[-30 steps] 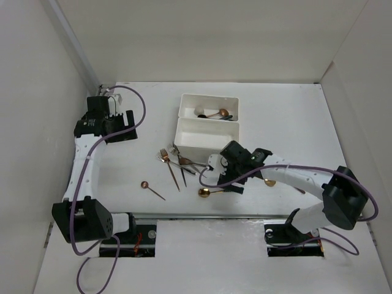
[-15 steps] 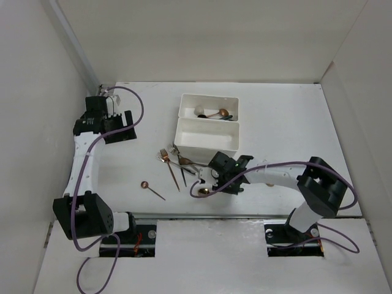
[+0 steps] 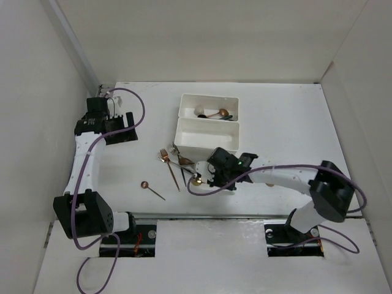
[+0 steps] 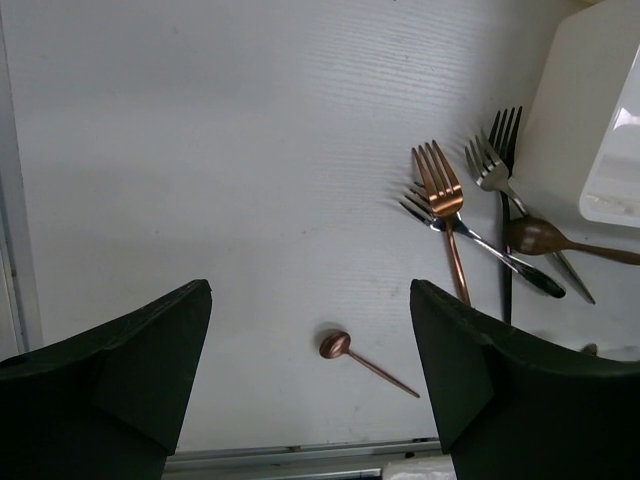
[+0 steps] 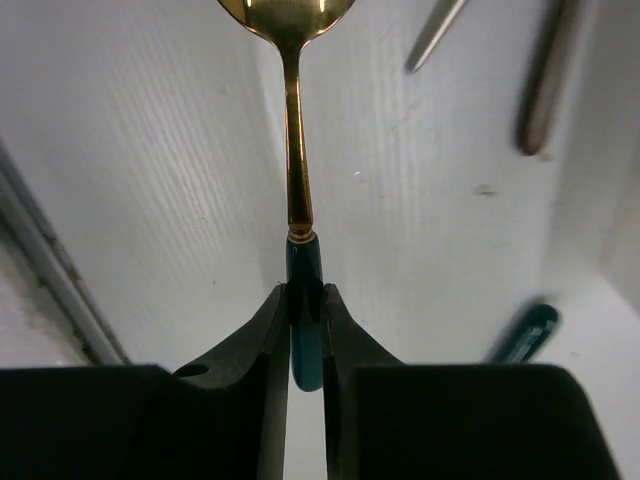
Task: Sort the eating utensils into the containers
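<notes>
My right fingers [image 5: 262, 340] are clenched on the dark green handle of a gold spoon [image 5: 296, 150], which is over the surface beside the forks [image 4: 440, 180]. The slim handle could swivel in that pinch, or the bowl could snag the tray rim [image 3: 177, 138]. My left fingers [image 4: 130, 370] hang released.

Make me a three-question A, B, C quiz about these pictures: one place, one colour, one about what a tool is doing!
1. Where does the lone small copper spoon lie? A. On a plate. B. On the table, left of the forks. C. In a cup.
2. What colour is the handle of the gold spoon in the right tool? A. Red. B. White. C. Dark green.
3. The left tool is: A. Open, holding nothing. B. Shut on a fork. C. Shut on a spoon.
Answers: 1 B, it lies alone there; 2 C, green shows in the grip; 3 A, nothing sits between its halves.
</notes>
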You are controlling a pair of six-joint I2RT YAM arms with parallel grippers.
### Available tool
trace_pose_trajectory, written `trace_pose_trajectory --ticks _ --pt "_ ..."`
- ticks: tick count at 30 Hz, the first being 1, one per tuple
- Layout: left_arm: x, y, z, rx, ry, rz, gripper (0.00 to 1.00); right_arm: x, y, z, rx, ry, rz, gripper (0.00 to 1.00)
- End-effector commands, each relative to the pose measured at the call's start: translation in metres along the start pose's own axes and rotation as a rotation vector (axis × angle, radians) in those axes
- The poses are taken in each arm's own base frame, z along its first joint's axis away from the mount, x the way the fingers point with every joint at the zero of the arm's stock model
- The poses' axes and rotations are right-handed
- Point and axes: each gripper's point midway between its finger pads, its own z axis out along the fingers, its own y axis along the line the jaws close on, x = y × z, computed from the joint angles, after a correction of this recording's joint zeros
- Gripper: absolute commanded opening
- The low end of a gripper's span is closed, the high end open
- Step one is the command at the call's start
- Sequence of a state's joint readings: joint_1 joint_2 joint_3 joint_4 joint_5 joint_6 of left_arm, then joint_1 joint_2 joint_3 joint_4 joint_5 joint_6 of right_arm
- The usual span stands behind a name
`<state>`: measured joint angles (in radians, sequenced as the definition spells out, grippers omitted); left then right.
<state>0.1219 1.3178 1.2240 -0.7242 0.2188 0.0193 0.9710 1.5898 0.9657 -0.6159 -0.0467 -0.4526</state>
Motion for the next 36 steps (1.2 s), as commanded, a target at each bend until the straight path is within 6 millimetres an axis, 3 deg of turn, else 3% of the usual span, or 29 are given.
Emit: trace_pose_trajectory --ticks 1,3,4,5,7,8,9,10,11,12,13,14,15,16,17,19,21,22,28,29,31,32,33,36 --pt "-0.002 -0.005 -0.005 0.031 -0.024 0.007 0.78 -0.102 -0.023 -0.090 0.113 -0.442 0.018 0.00" --pt "-0.004 -0.005 -0.004 0.031 -0.033 -0.009 0.77 -0.144 -0.042 -0.148 0.210 -0.668 0.019 0.00" --pt "-0.004 -0.009 -0.004 0.053 -0.032 -0.009 0.72 -0.153 -0.052 -0.164 0.239 -0.726 0.046 0.00" --pt "-0.004 -0.011 -0.005 0.064 -0.031 -0.019 0.71 -0.164 -0.081 -0.190 0.312 -0.788 0.079 0.00" --pt "0.000 -0.020 -0.003 0.092 -0.016 -0.035 0.71 -0.169 -0.117 -0.206 0.391 -0.809 0.128 0.00" --pt "0.003 -0.032 0.000 0.119 0.002 -0.023 0.71 -0.167 -0.141 -0.210 0.464 -0.793 0.161 0.00" --pt "0.008 -0.039 0.002 0.143 0.017 -0.022 0.71 -0.167 -0.175 -0.231 0.559 -0.804 0.189 0.00" --pt "0.013 -0.046 0.004 0.162 0.042 -0.027 0.69 -0.165 -0.199 -0.208 0.600 -0.723 0.183 0.00" --pt "0.021 -0.053 0.009 0.189 0.078 -0.031 0.69 -0.164 -0.221 -0.205 0.652 -0.693 0.192 0.00" --pt "0.030 -0.061 0.014 0.201 0.110 -0.031 0.69 -0.163 -0.252 -0.222 0.732 -0.687 0.212 0.00" --pt "0.036 -0.067 0.017 0.217 0.135 -0.022 0.69 -0.164 -0.271 -0.218 0.765 -0.669 0.215 0.00" --pt "0.043 -0.072 0.022 0.237 0.158 -0.014 0.69 -0.160 -0.292 -0.184 0.764 -0.594 0.216 0.00" --pt "0.052 -0.086 0.023 0.282 0.192 -0.005 0.69 -0.153 -0.312 -0.179 0.800 -0.559 0.230 0.00" --pt "0.059 -0.092 0.027 0.300 0.220 -0.025 0.69 -0.165 -0.325 -0.189 0.834 -0.576 0.217 0.00" --pt "0.064 -0.097 0.028 0.321 0.233 -0.033 0.69 -0.159 -0.340 -0.158 0.829 -0.508 0.195 0.00" --pt "0.083 -0.104 0.038 0.342 0.292 -0.051 0.69 -0.157 -0.358 -0.151 0.872 -0.473 0.190 0.00" --pt "0.100 -0.105 0.046 0.341 0.337 -0.083 0.69 -0.151 -0.362 -0.121 0.853 -0.417 0.172 0.00" --pt "0.109 -0.106 0.049 0.339 0.367 -0.079 0.69 -0.147 -0.367 -0.116 0.857 -0.412 0.179 0.00" --pt "0.127 -0.122 0.059 0.308 0.436 -0.100 0.69 -0.134 -0.371 -0.086 0.835 -0.346 0.149 0.01" --pt "0.132 -0.127 0.063 0.295 0.457 -0.084 0.69 -0.129 -0.370 -0.083 0.837 -0.330 0.154 0.15" --pt "0.131 -0.134 0.068 0.279 0.458 -0.079 0.69 -0.125 -0.370 -0.075 0.837 -0.313 0.158 0.29" --pt "0.129 -0.134 0.074 0.249 0.461 -0.075 0.69 -0.126 -0.370 -0.080 0.843 -0.320 0.158 0.39" --pt "0.129 -0.134 0.078 0.225 0.461 -0.081 0.67 -0.121 -0.368 -0.074 0.841 -0.304 0.161 0.44" --pt "0.136 -0.114 0.088 0.097 0.473 -0.086 0.56 -0.125 -0.367 -0.086 0.849 -0.328 0.147 0.49"
